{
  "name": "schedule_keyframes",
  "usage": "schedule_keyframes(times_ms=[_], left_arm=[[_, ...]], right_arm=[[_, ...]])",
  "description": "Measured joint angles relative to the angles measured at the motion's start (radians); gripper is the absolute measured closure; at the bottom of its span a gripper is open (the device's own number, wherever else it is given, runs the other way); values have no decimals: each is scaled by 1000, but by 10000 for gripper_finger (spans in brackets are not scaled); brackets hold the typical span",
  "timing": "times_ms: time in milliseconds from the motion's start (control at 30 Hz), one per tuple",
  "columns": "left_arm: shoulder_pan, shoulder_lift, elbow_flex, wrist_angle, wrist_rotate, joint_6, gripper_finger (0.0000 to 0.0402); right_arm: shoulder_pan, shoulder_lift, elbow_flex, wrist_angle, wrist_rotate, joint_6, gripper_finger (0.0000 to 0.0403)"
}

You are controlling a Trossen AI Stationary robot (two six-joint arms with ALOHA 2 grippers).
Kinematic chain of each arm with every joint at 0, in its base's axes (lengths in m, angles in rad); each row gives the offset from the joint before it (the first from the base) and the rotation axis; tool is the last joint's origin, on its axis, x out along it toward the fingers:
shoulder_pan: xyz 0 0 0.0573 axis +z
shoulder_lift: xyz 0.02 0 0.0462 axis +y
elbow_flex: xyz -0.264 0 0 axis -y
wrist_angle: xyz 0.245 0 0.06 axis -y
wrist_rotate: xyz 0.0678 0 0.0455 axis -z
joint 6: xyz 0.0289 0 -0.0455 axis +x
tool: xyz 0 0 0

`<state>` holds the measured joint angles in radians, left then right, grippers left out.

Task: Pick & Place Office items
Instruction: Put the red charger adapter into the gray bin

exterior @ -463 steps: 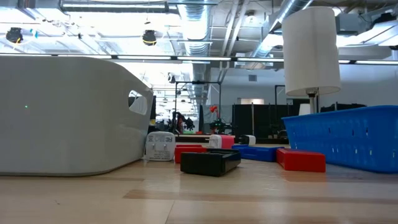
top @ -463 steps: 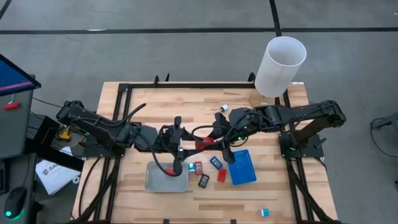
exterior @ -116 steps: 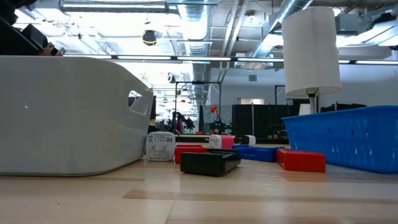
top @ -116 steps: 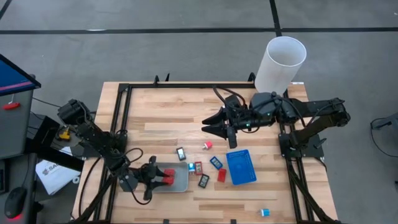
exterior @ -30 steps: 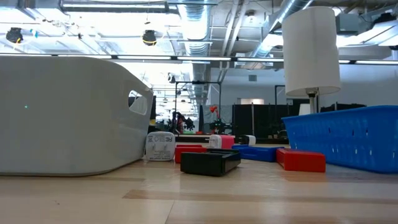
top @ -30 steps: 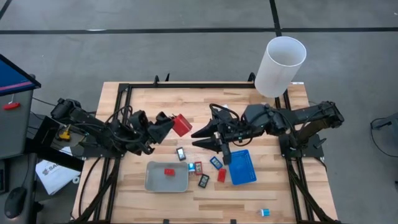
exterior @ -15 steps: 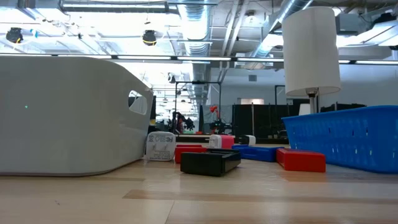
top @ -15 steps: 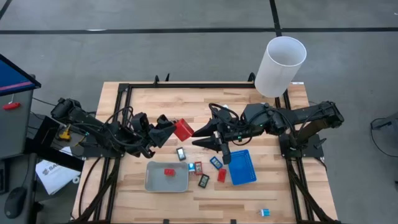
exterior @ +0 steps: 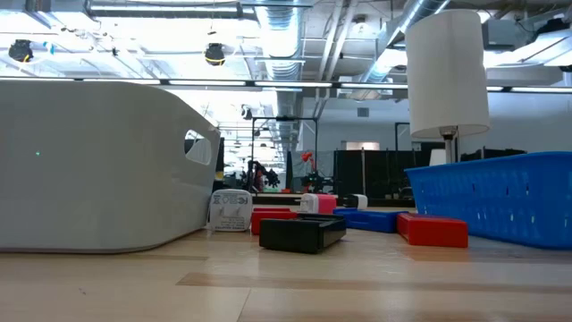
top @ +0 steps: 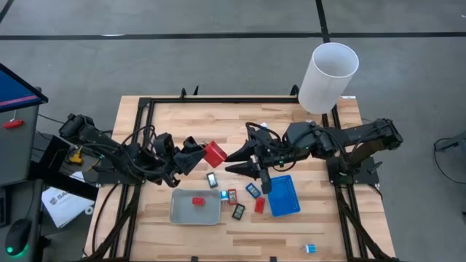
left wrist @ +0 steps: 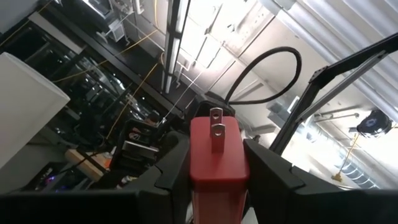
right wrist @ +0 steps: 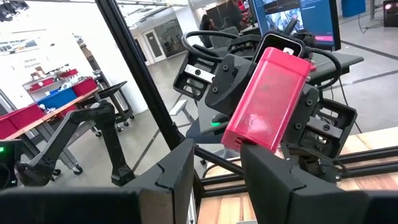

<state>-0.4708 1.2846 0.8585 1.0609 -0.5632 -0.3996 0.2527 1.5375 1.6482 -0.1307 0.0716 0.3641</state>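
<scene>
My left gripper (top: 202, 154) is shut on a red block (top: 214, 153) with two metal prongs (left wrist: 216, 124), holding it above the table's middle. My right gripper (top: 228, 161) is level with it just to its right. Its fingers are open and point at the block (right wrist: 267, 99); I cannot tell whether they touch it. A second red block (top: 197, 201) lies flat in the grey tray (top: 182, 212). Several black, blue and red office items (top: 238, 212) lie on the wood between the grey tray and the blue tray (top: 282, 195). My left gripper pinches the red block between its two fingers, one on each side of the block's rear part (left wrist: 214, 180). The fingers come from the table's left and slant upward. The block is lifted clear of the table, its pronged end facing back toward the gripper.
A tall white cylinder (top: 328, 76) stands at the far right corner. A small cyan bit (top: 311, 249) lies near the front right edge. In the low view the grey tray's wall (exterior: 89, 161) fills the left and the blue tray (exterior: 500, 197) the right.
My left gripper has tipped and carried the red block a little toward the table's near edge, closer to my right gripper's fingers. The block stays clear of the table.
</scene>
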Motion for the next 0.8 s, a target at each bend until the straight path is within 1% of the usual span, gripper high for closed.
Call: schedule_keyframes(times_ms=[200, 400, 600, 700, 800], left_arm=[[-23, 0, 0, -27, -22, -1, 283], [-28, 2, -1, -32, -23, 6, 283], [-29, -35, -3, -62, -45, 106, 283], [-29, -91, -4, -160, -86, 163, 283], [-28, -172, -6, -332, -131, 185, 283]], right_arm=[[0, -2, 0, 1, -1, 2, 275], [2, -8, 0, 6, 5, 2, 275], [2, -9, 0, -5, 14, 3, 275], [12, -9, 0, -11, 26, 2, 275], [12, -20, 3, -6, 25, 7, 275]])
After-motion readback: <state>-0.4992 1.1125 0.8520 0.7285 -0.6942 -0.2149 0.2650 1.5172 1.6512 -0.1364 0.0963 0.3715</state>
